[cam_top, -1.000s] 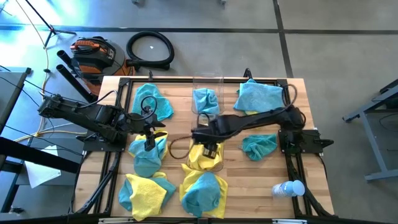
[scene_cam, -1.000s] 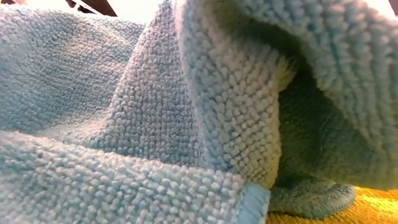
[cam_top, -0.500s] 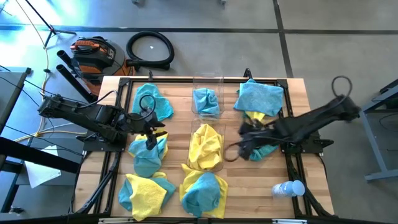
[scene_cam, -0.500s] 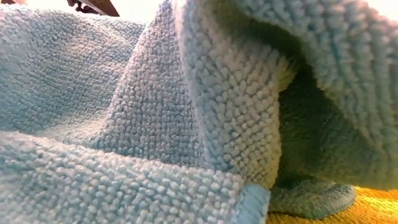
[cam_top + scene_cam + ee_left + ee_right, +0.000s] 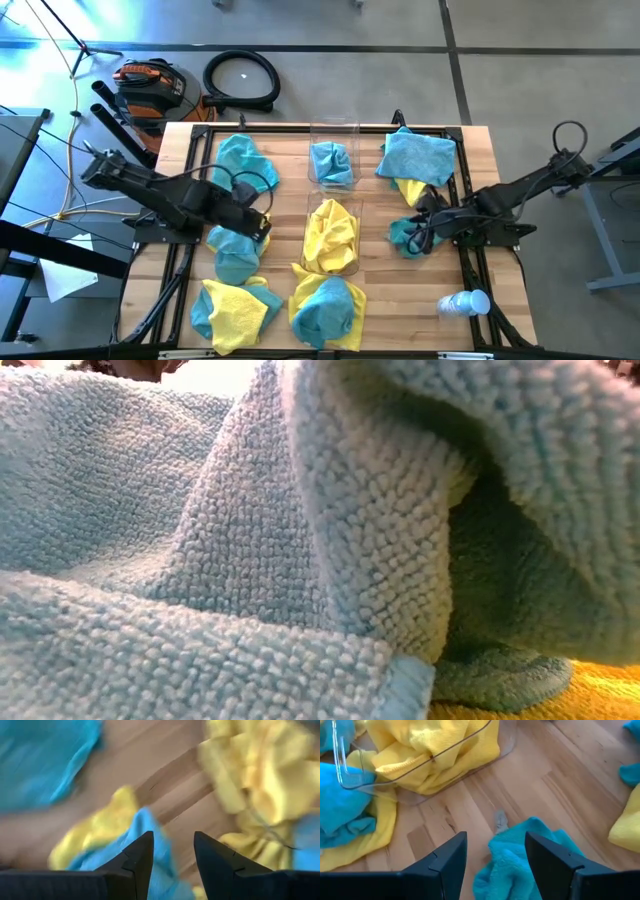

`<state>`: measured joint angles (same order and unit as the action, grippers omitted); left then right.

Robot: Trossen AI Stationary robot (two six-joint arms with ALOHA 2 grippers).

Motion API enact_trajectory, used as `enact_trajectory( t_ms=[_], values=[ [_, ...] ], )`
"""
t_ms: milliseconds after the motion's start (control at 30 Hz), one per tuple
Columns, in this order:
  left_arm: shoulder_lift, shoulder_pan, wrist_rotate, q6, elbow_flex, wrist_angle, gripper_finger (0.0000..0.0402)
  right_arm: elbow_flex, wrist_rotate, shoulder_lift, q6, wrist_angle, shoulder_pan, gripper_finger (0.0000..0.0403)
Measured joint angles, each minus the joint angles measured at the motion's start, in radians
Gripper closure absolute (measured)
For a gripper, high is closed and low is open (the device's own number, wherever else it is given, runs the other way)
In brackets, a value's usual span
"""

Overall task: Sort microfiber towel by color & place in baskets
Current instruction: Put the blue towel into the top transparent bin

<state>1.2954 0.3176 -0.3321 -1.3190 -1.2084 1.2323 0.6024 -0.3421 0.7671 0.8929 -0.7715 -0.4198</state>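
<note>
Teal and yellow towels lie crumpled across the table. The far clear basket (image 5: 333, 160) holds a teal towel; the near clear basket (image 5: 331, 236) holds a yellow towel (image 5: 427, 750). My left gripper (image 5: 260, 224) (image 5: 172, 840) is open, hovering over a teal towel lying on a yellow one (image 5: 235, 248) (image 5: 145, 827), left of the near basket. My right gripper (image 5: 418, 233) (image 5: 495, 840) is open over a loose teal towel (image 5: 408, 238) (image 5: 520, 865) at the table's right; whether its fingers touch the towel cannot be seen. A teal towel (image 5: 250, 540) fills the low view.
More towels lie at the far left (image 5: 245, 160), far right (image 5: 415, 155), near left (image 5: 230, 310) and near middle (image 5: 325, 305). A white plastic bottle (image 5: 465, 303) lies at the near right corner. Black frame rails (image 5: 462, 270) run along both table sides.
My right gripper has drawn away from the near basket toward the table's right edge, leaving the yellow towel in that basket, and now stands over the loose teal towel. My left gripper has turned nearly in place, over its teal and yellow towels.
</note>
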Motion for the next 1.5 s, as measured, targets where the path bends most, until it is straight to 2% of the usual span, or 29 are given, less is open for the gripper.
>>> enact_trajectory(
  t_ms=[100,300,500,800,900,1000,1067,1267,1500],
  values=[
    [0.054,0.0,0.062,-0.14,-0.04,0.088,0.0274,-0.009,-0.026,-0.018,-0.045,-0.001,0.0,0.0206],
    [0.118,0.012,0.202,-0.272,0.001,0.079,0.0274,-0.009,-0.044,-0.023,-0.115,-0.001,0.0,0.0206],
    [0.153,0.043,0.212,-0.338,0.089,0.025,0.0274,-0.009,-0.036,-0.023,-0.116,-0.001,0.0,0.0206],
    [0.156,0.045,0.253,-0.381,0.276,-0.146,0.0276,-0.009,-0.029,-0.023,-0.116,-0.001,0.0,0.0206],
    [0.156,0.046,0.252,-0.383,0.302,-0.172,0.0302,-0.009,-0.029,-0.023,-0.116,-0.001,0.0,0.0206],
    [0.155,0.045,0.25,-0.382,0.306,-0.169,0.037,-0.009,-0.029,-0.023,-0.136,0.0,0.0,0.0206],
    [0.148,0.045,0.246,-0.396,0.306,-0.164,0.0391,-0.009,-0.029,-0.023,-0.154,0.005,0.0,0.0206],
    [0.123,0.046,0.22,-0.391,0.224,-0.094,0.04,-0.009,-0.029,-0.023,-0.185,0.006,0.0,0.0206],
    [0.11,0.046,0.055,-0.349,-0.025,0.131,0.0401,-0.009,-0.032,-0.023,-0.206,0.006,0.0,0.0206]
  ],
)
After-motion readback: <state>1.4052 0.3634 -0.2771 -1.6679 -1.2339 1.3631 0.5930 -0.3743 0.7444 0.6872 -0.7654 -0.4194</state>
